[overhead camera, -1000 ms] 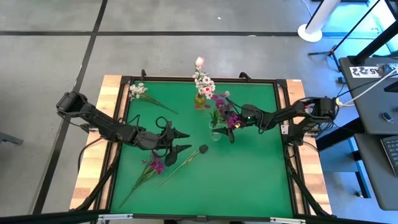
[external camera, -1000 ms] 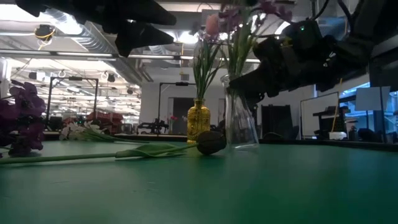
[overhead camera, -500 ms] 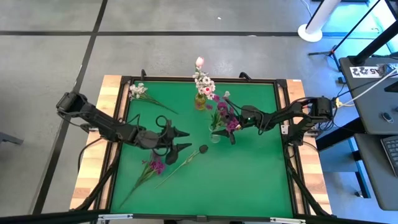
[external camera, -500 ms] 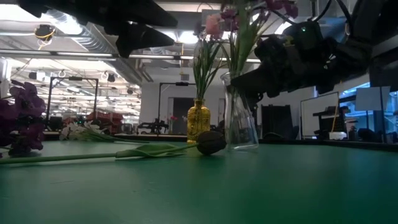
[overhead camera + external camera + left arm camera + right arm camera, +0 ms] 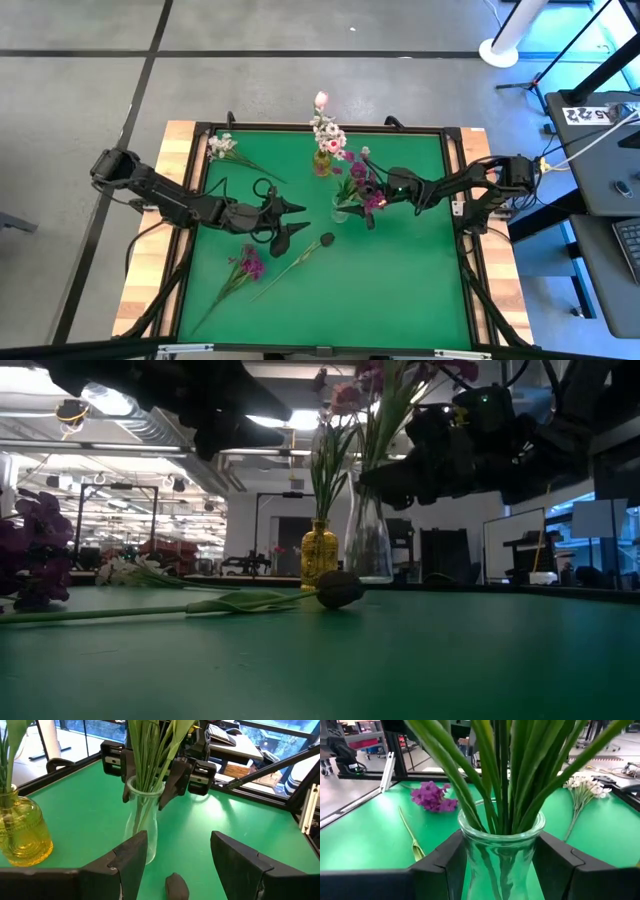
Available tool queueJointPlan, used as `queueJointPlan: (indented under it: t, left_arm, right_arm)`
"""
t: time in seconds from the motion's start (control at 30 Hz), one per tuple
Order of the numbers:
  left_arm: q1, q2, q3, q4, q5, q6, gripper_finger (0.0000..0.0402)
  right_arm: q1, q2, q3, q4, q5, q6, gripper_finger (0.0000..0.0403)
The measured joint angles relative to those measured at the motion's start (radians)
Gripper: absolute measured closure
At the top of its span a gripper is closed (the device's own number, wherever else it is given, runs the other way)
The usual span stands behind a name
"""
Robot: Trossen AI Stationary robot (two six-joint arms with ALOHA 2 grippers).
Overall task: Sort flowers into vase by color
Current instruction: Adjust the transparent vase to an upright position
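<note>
A clear glass vase point(image 5: 340, 213) with magenta-purple flowers point(image 5: 357, 178) stands mid-table, with my right gripper point(image 5: 356, 207) shut on it from the right. In the low view its base point(image 5: 368, 575) looks just off the table. A yellow vase point(image 5: 322, 161) behind it holds white and pink flowers. On the mat lie a dark bloom point(image 5: 327, 239) on a long stem, a magenta sprig point(image 5: 249, 265) and a white sprig point(image 5: 222, 147). My left gripper point(image 5: 300, 221) hovers open left of the clear vase, above the dark bloom point(image 5: 176, 886). My right gripper pinches the clear vase's narrow upper part point(image 5: 501, 851), just below its rim, between its two fingers point(image 5: 446, 861), one on each side. The fingers come in about level from the table's right. The vase leans a little, its stems rising past the fingers.
A raised dark frame point(image 5: 455, 180) borders the green mat. Open mat lies along the near edge and at the near right. Beyond the table's right side stand a desk and cables point(image 5: 600, 130).
My right gripper has tipped and risen slightly with the clear vase. The vase has shifted a little toward the table's left, and its base shows higher in the low view than before. The flowers in it have swayed along.
</note>
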Motion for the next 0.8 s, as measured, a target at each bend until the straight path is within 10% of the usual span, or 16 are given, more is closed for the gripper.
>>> queueJointPlan:
  t: [0.8]
  left_arm:
    - [-0.003,0.000,0.000,-0.029,0.002,-0.020,0.0189]
  right_arm:
    - [0.000,-0.006,0.006,-0.157,0.033,-0.039,0.0187]
